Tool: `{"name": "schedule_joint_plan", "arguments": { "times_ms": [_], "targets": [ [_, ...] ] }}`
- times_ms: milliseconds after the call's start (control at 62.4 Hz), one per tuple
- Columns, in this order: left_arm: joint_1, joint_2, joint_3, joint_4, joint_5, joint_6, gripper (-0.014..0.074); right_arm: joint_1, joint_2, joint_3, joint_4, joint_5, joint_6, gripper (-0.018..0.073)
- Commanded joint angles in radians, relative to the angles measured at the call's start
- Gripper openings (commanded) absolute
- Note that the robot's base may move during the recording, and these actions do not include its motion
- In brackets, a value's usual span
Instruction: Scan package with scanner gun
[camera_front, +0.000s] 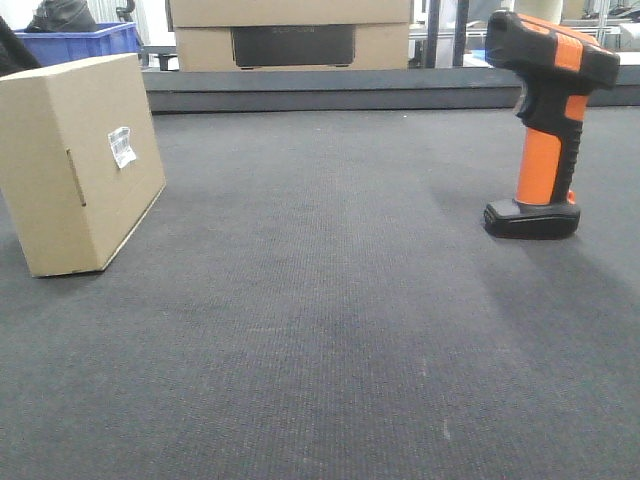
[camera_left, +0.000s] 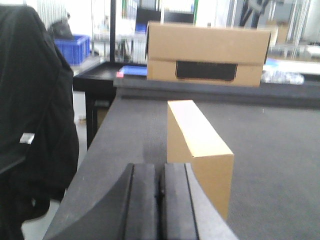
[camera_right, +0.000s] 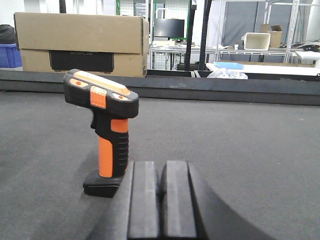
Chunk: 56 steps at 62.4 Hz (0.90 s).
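Note:
A brown cardboard package (camera_front: 80, 160) with a small white label (camera_front: 121, 146) stands on edge at the left of the dark mat. In the left wrist view the package (camera_left: 197, 150) sits just ahead and right of my left gripper (camera_left: 160, 172), which is shut and empty. An orange and black scanner gun (camera_front: 548, 125) stands upright on its base at the right. In the right wrist view the scanner gun (camera_right: 105, 132) stands just ahead and left of my right gripper (camera_right: 161, 170), which is shut and empty. Neither gripper shows in the front view.
A large cardboard box (camera_front: 290, 35) stands behind the mat's raised back edge (camera_front: 330, 90). A blue crate (camera_front: 80, 42) is at the far left. A black jacket (camera_left: 30, 115) hangs beside the table's left edge. Shelving and tables lie beyond.

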Motion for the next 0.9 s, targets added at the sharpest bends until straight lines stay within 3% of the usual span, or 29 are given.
{"name": "schedule_joint_plan", "arguments": {
  "times_ms": [0, 144, 208, 336, 497, 689, 881],
  "targets": [
    [0.001, 0.098, -0.12, -0.004, 0.145, 0.001, -0.0111, 0.005, -0.001, -0.001, 0.0, -0.018, 0.001, -0.0169],
    [0.001, 0.278, -0.278, 0.004, 0.344, 0.002, -0.0111, 0.005, -0.001, -0.001, 0.0, -0.018, 0.001, -0.0169],
    [0.001, 0.343, -0.316, 0.004, 0.377, 0.002, -0.0111, 0.005, -0.001, -0.001, 0.0, -0.018, 0.001, -0.0169],
    [0.001, 0.411, -0.344, 0.0, 0.382, 0.002, -0.0111, 0.005, -0.001, -0.001, 0.0, -0.018, 0.001, -0.0169],
    [0.001, 0.496, -0.368, -0.006, 0.29, 0.002, -0.0111, 0.005, -0.001, -0.001, 0.0, -0.018, 0.001, -0.0169],
    [0.001, 0.737, -0.486, -0.076, 0.344, -0.032, -0.0111, 0.005, -0.001, -0.001, 0.0, -0.018, 0.001, -0.0169],
    [-0.005, 0.967, -0.648, -0.084, 0.381, -0.058, -0.0111, 0.005, -0.001, -0.001, 0.0, -0.018, 0.001, -0.0169]
  ]
}}
